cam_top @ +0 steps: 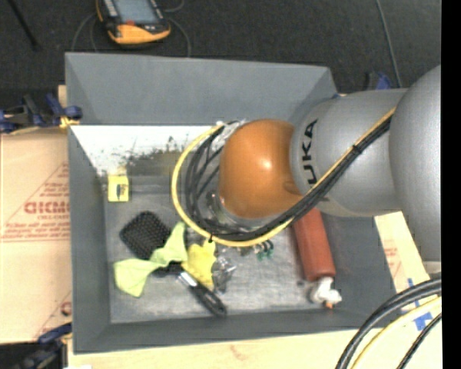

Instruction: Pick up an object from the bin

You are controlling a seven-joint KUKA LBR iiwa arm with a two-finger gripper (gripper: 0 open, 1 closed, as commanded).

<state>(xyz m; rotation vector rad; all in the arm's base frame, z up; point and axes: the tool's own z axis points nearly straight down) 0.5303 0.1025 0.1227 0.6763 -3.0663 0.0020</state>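
My gripper (223, 268) reaches down under the arm's wrist into the front middle of the bin. It sits right against a small yellow thing (200, 261) and the edge of a yellow-green cloth (140, 270). A black elongated tool (203, 296) lies just in front of it. A black mesh pad (144, 233) rests to the left, partly under the cloth. Whatever lies directly under the wrist is hidden.
A red cylinder (313, 243) with a white and orange end (326, 294) lies along the bin's right side. A small green piece (265, 249) lies by the wrist, and a small yellow box (117, 188) sits at the left wall. The arm covers the bin's back right.
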